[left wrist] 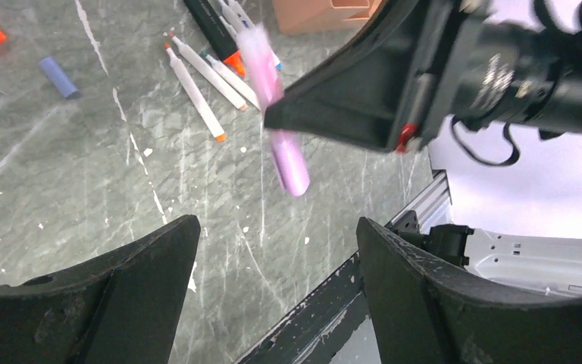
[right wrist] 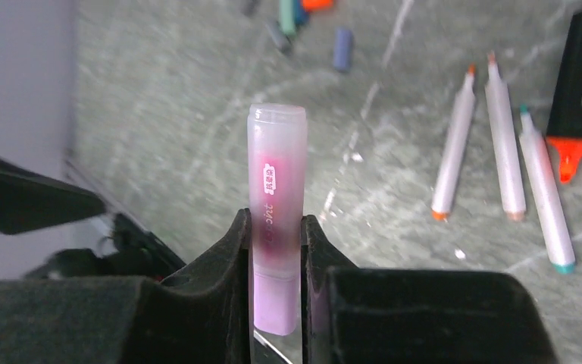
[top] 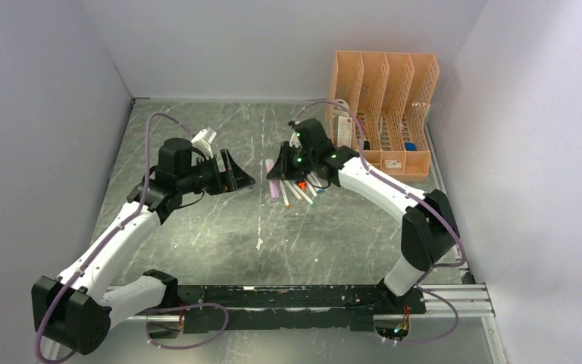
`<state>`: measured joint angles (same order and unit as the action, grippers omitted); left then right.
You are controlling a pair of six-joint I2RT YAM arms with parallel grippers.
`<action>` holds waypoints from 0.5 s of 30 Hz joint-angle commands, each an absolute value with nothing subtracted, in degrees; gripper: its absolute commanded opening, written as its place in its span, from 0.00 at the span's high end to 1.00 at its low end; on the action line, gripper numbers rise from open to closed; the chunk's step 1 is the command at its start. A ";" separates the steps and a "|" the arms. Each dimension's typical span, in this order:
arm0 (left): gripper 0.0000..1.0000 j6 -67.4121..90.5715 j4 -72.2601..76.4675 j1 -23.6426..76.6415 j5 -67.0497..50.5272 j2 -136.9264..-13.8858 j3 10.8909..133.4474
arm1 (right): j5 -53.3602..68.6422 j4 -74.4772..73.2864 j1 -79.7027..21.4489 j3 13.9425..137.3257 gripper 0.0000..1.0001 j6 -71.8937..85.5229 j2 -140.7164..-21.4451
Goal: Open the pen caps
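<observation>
Uncapping step: right fingers (right wrist: 235, 254) clamp the translucent pink-purple plastic highlighter (right wrist: 276, 171) above the middle of the grey bench (top: 197, 243); left fingers (left wrist: 155, 262) stand wide, empty, facing it. Next, probably: grip its free end and pull.

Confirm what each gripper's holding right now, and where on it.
Right gripper is shut on the pink-purple highlighter, pinching its barrel around the middle, with both ends sticking out. Left gripper is open and holds nothing.
</observation>
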<state>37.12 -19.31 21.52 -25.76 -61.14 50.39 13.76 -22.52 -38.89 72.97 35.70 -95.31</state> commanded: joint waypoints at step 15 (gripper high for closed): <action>0.12 44.28 -5.75 31.39 -17.02 -64.41 46.24 | 21.69 -7.32 -35.42 72.85 1.00 52.10 -92.46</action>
<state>42.92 -11.16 30.26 -20.97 -63.37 46.52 20.43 -9.98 -35.46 73.43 49.60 -93.47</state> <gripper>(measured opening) 0.872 0.172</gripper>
